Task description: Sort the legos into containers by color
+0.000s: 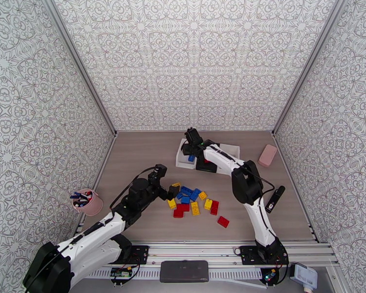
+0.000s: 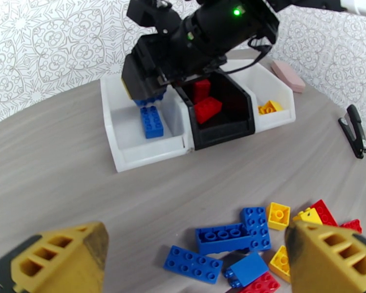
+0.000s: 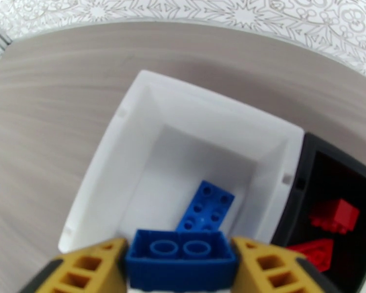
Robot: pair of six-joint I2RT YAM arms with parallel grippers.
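Blue studded plastic brick (image 3: 183, 250), gripped by right end effector (image 3: 178, 262) over left white plastic bin (image 3: 134, 137); risk: may bounce off resting blue brick (image 3: 205, 206). Left end effector (image 2: 195, 235) open.

Clutter on the table (image 1: 143, 152)
A pink cup (image 1: 90, 205) of pens (image 1: 81, 196) stands at the left edge; a pink block (image 1: 268, 155) lies far right, a black stapler (image 1: 275, 198) nearer on that side.

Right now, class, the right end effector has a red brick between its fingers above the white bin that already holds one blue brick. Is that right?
Not quite. The right wrist view shows the right end effector with a blue brick, not a red one, between its fingers. It is above the white bin, where a second blue brick lies.
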